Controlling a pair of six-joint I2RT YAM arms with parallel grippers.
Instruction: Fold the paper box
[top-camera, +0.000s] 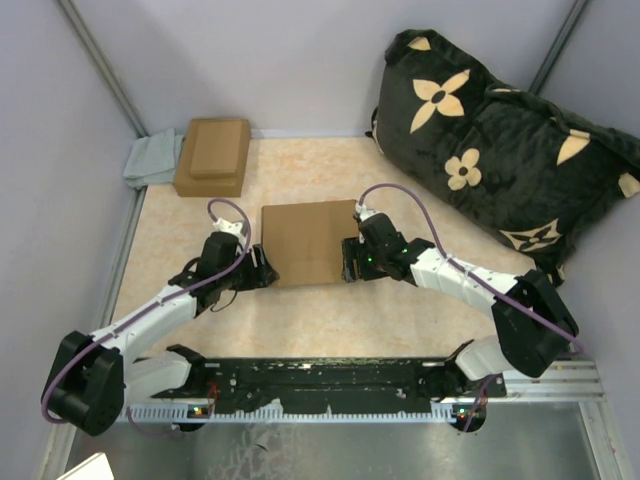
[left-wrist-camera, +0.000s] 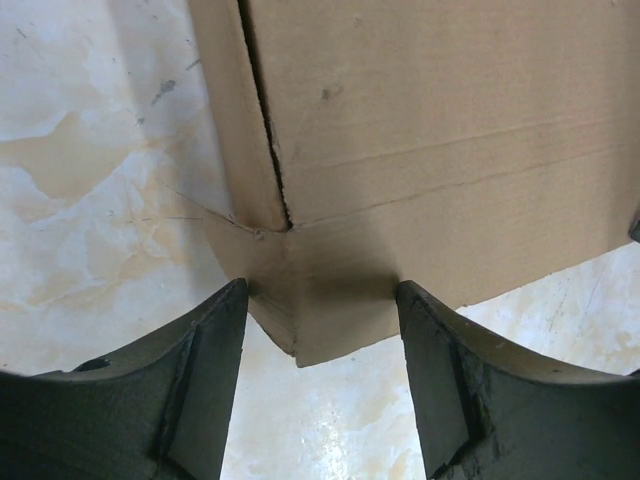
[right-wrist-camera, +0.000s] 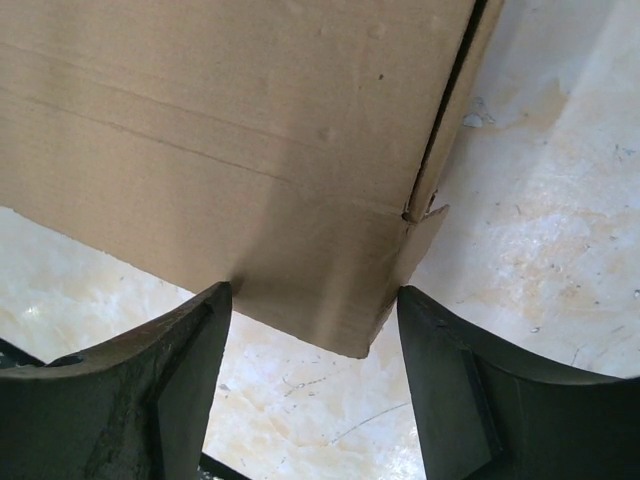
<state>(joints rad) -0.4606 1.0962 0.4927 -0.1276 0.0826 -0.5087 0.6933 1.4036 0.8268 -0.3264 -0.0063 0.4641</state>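
The paper box (top-camera: 310, 242), plain tan cardboard, lies closed and flat on the marbled table between my two arms. My left gripper (top-camera: 262, 272) is at its near left corner and my right gripper (top-camera: 350, 262) at its near right corner. In the left wrist view the box's corner (left-wrist-camera: 300, 320) with a side seam hangs between my open left gripper (left-wrist-camera: 320, 295). In the right wrist view the other corner (right-wrist-camera: 350, 310) sits between my open right gripper (right-wrist-camera: 315, 295). The fingertips of both grippers reach the front panel's lower edge; I cannot tell if they touch it.
A smaller brown box with a stepped lid (top-camera: 212, 155) stands at the back left beside a grey cloth (top-camera: 152, 160). A large black cushion with tan flowers (top-camera: 500, 150) fills the back right. Grey walls enclose the table; the arms' base rail (top-camera: 330, 385) runs along the near edge.
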